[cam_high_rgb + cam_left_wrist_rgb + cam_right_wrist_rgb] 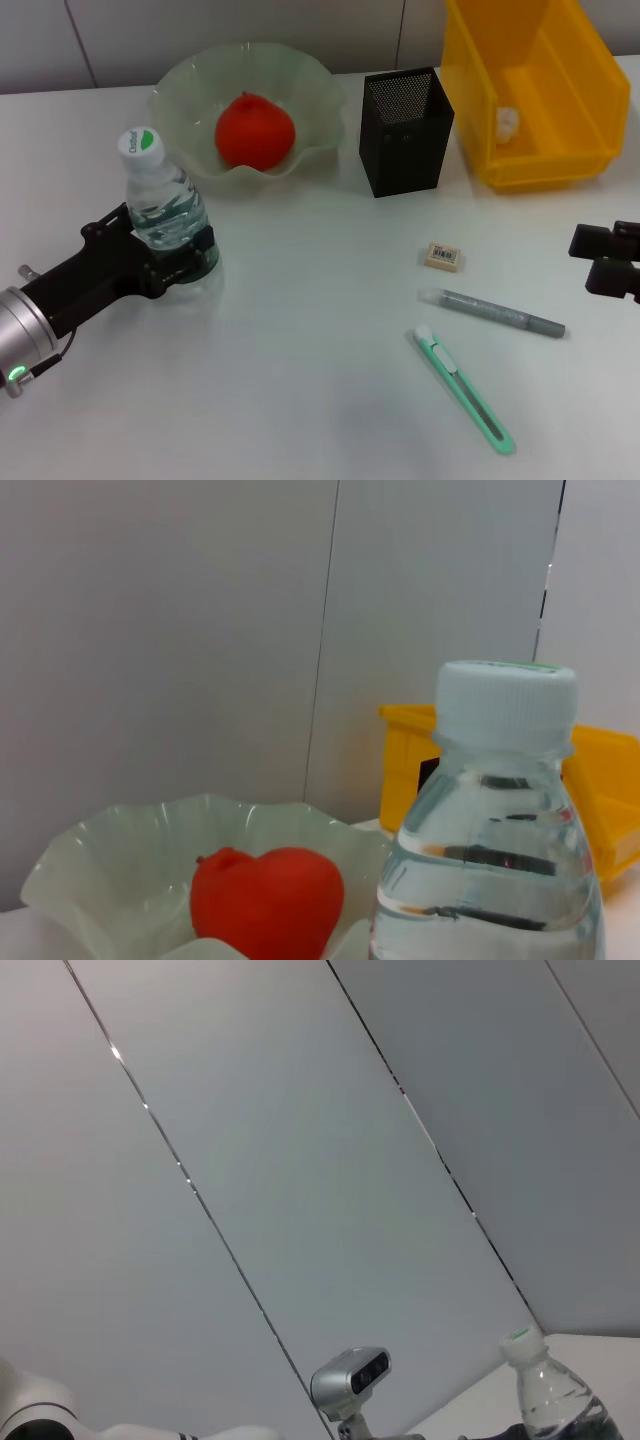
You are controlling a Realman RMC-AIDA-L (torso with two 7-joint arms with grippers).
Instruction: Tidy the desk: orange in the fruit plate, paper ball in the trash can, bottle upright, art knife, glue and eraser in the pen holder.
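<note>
- Yellow trash can (540,95) at two o'clock, paper ball (507,122) inside
- Fruit plate (190,90) at eleven cradles the orange (254,130)
- My left gripper (185,262) clamps the bottle (165,205) upright at nine
- Art knife (462,388), glue (490,312), eraser (443,256) lie loose at four, awaiting the pen holder (403,130)
- My right gripper (607,258) waits at three; grip state I cannot tell

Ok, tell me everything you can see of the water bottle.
The water bottle is clear ribbed plastic with a white cap bearing a green mark, and looks filled with water. It is held upright just above the white table, in front of the fruit plate. The left hand is closed around its lower body; nothing else touches it.
</note>
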